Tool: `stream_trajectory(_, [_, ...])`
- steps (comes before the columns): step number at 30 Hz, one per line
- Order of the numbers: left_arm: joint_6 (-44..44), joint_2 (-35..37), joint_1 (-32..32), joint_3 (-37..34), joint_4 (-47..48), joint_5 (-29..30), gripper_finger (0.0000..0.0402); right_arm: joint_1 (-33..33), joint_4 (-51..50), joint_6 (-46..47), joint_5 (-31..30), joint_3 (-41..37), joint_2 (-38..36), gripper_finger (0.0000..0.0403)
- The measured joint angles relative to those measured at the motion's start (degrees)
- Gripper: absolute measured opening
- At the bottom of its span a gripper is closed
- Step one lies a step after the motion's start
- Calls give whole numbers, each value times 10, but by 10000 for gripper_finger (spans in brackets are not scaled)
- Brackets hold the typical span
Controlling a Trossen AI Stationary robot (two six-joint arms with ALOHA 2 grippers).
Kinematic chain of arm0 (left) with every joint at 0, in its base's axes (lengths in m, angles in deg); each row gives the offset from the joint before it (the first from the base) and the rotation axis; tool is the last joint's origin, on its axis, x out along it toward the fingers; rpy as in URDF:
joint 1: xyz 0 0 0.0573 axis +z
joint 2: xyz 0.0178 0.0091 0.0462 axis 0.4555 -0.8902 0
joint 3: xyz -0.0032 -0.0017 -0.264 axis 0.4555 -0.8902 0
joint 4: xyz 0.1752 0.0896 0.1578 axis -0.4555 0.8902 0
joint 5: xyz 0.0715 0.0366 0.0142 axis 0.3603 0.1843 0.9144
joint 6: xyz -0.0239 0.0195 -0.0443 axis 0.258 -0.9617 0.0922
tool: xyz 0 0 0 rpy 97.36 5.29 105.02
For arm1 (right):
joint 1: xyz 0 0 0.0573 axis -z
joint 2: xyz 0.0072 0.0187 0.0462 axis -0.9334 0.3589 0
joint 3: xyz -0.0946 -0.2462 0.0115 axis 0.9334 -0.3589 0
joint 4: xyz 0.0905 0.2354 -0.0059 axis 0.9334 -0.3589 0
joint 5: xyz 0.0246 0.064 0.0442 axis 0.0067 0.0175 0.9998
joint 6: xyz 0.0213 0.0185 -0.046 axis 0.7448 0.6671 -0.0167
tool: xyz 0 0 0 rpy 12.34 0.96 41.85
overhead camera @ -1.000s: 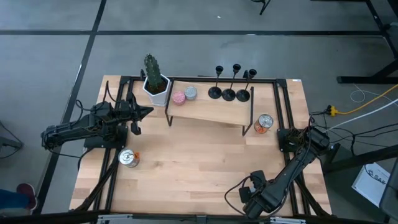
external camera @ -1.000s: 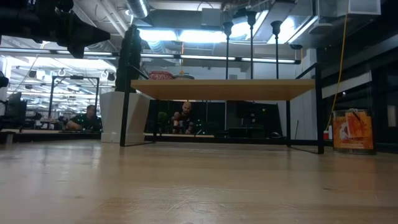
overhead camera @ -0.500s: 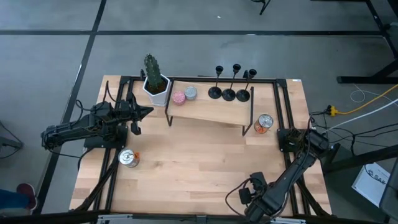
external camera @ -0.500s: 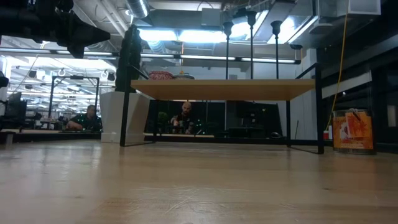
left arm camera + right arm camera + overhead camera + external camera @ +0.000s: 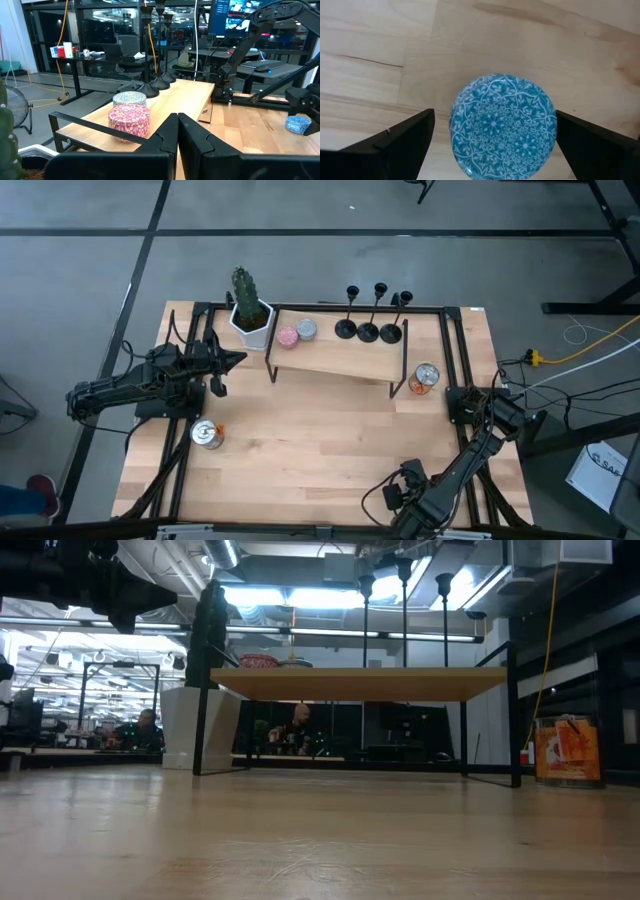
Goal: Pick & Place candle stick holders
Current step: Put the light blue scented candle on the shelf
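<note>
Three slim black candle stick holders (image 5: 368,330) stand by their round bases on the far right part of a low wooden shelf (image 5: 330,358). They also show in the low view (image 5: 404,600) and the left wrist view (image 5: 150,75). My left gripper (image 5: 238,359) is shut and empty, level at the table's left, pointing toward the shelf; its fingertips meet in the left wrist view (image 5: 177,119). My right gripper (image 5: 405,498) is open near the table's near edge, pointing down. Its fingers stand on either side of a blue patterned tin (image 5: 502,125) without touching it.
A potted cactus (image 5: 248,310) stands at the shelf's far left corner. A pink tin (image 5: 287,336) and a grey tin (image 5: 306,329) sit on the shelf's left part. One metal can (image 5: 207,434) stands on the left, another (image 5: 425,376) right of the shelf.
My right arm has come down a little toward the table top, its gripper still over the blue tin.
</note>
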Motion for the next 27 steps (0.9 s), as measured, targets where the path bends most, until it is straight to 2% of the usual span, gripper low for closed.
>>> stream_trajectory(13, [0, 0, 0, 0, 0, 0, 6, 9, 10, 0, -1, 0, 0, 394])
stream_trajectory(17, [0, 0, 0, 0, 0, 0, 6, 16, 19, -13, -1, 0, 0, 367])
stream_trajectory(23, [0, 0, 0, 0, 0, 0, 6, 34, 22, -46, -1, 0, -1, 297])
stream_trajectory(27, [0, 0, 0, 0, 0, 0, 6, 53, 24, -82, 0, 0, -1, 294])
